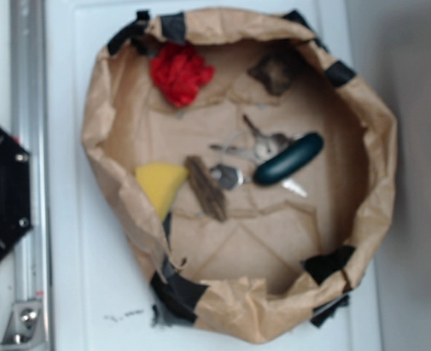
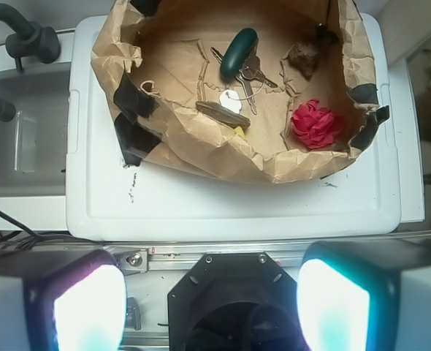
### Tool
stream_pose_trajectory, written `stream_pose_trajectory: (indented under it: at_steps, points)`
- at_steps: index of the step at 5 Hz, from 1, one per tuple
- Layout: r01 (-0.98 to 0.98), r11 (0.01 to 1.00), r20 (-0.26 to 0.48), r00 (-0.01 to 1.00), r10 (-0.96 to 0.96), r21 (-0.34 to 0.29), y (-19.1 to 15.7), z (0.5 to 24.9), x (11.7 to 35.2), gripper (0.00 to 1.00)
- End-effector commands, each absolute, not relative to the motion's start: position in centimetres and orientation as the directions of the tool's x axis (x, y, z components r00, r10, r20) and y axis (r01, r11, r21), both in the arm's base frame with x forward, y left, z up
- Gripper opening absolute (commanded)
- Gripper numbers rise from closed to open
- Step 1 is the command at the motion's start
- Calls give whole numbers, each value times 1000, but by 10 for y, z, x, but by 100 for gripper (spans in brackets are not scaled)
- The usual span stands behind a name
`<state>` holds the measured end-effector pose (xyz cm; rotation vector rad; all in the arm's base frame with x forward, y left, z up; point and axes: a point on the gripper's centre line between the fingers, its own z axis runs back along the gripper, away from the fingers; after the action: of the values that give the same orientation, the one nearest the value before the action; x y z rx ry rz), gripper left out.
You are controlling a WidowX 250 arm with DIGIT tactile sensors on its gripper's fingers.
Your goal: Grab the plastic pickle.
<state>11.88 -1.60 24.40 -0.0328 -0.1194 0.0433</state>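
Note:
The plastic pickle [image 1: 288, 159] is a glossy dark green oblong lying inside the brown paper nest [image 1: 98, 110], right of centre, partly over a bunch of keys [image 1: 256, 146]. In the wrist view the pickle [image 2: 237, 54] lies near the top centre. My gripper [image 2: 212, 307] is open and empty, its two pale pads wide apart at the bottom of the wrist view, well back from the nest, over the robot's black base. The gripper does not show in the exterior view.
In the nest lie a yellow wedge sponge [image 1: 161, 186], a brown wood strip [image 1: 205, 188], a red crumpled piece [image 1: 180, 72], a dark brown lump [image 1: 275, 72]. The nest sits on a white lid [image 2: 230, 205]. A metal rail [image 1: 27, 168] runs along the left.

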Motion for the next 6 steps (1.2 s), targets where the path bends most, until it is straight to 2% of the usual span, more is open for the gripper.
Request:
stream_pose_trajectory:
  at_steps: [1, 2, 3, 4, 5, 6]
  points:
    - [-41, 999, 118, 992, 45, -35, -16, 244, 119, 100]
    - [-285, 956, 137, 946, 292, -68, -11, 208, 169, 100]
    - [-461, 882, 183, 863, 470, -93, 4, 185, 218, 100]
    - [-556, 830, 175, 813, 556, -53, 25, 161, 266, 100]
    - [-513, 858, 224, 832, 508, -39, 38, 137, 308, 100]
    - [-459, 888, 227, 863, 451, -21, 46, 114, 323, 100]
